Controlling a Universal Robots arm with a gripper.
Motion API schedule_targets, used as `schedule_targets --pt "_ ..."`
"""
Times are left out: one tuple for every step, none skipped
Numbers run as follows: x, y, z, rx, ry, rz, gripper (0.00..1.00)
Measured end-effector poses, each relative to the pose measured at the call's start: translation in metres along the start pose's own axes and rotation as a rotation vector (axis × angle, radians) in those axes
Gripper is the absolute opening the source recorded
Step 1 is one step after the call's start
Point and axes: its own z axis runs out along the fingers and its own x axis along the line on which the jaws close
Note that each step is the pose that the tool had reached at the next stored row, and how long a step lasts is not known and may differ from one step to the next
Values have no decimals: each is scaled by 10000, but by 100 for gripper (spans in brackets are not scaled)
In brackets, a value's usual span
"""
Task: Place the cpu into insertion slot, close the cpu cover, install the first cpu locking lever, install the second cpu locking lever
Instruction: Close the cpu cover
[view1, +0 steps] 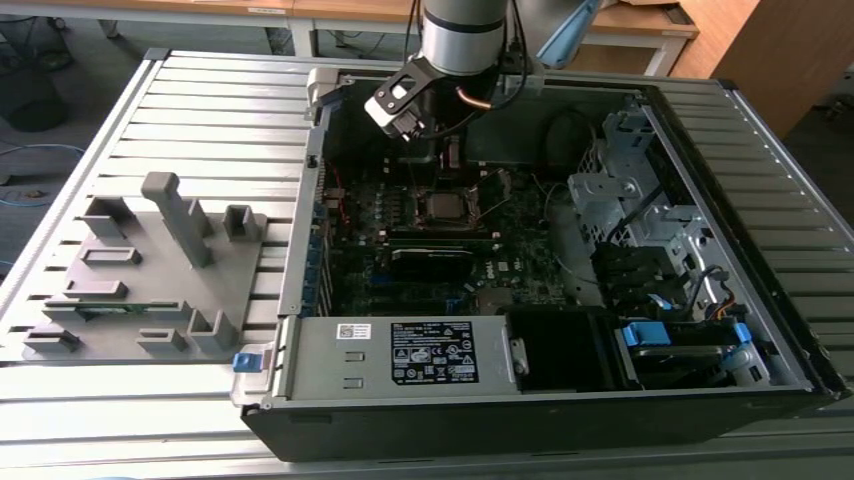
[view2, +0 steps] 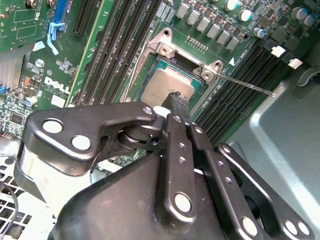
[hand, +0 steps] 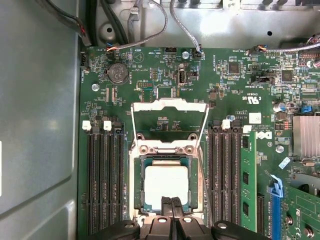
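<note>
The cpu (hand: 165, 182) lies flat in the insertion slot (hand: 136, 192), its silver-grey top up; it also shows in the second wrist view (view2: 165, 82). The cpu cover (hand: 170, 105) stands open, hinged up at the far side of the socket. A thin locking lever (view2: 245, 84) sticks out sideways, unlatched. My gripper (hand: 172, 204) hovers just over the cpu's near edge with its fingers shut together and nothing between them; in the second wrist view the gripper (view2: 179, 102) is above the chip. In the exterior view the socket (view1: 447, 206) sits mid-board under the arm (view1: 461, 35).
Black memory slots (hand: 105, 180) flank the socket on both sides, with a green memory module (hand: 247, 182) in one. Cables (hand: 150, 30) run along the case wall. A grey fixture plate (view1: 147, 270) lies at the exterior view's left; the power supply (view1: 400, 355) and drive cage (view1: 627, 200) bound the board.
</note>
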Motion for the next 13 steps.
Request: schedule_targets --pt "0 0 -1 1 -2 0 11" --pt "0 0 -1 1 -1 0 11" --pt "-1 0 -5 3 -6 -1 11" --pt "-1 0 -9 4 -6 0 11" --pt "-1 0 -14 2 -4 0 11" --pt "-1 0 -23 2 -3 0 11" --pt "-1 1 -34 1 -3 0 11" --pt "-1 1 -44 2 -3 0 11" --pt "-1 1 -53 1 -3 0 11" --pt "-1 1 -62 1 -2 0 11" --pt "-1 1 -70 1 -2 0 11" --pt "-1 2 -79 1 -2 0 11" --pt "-1 2 -87 1 -1 0 11"
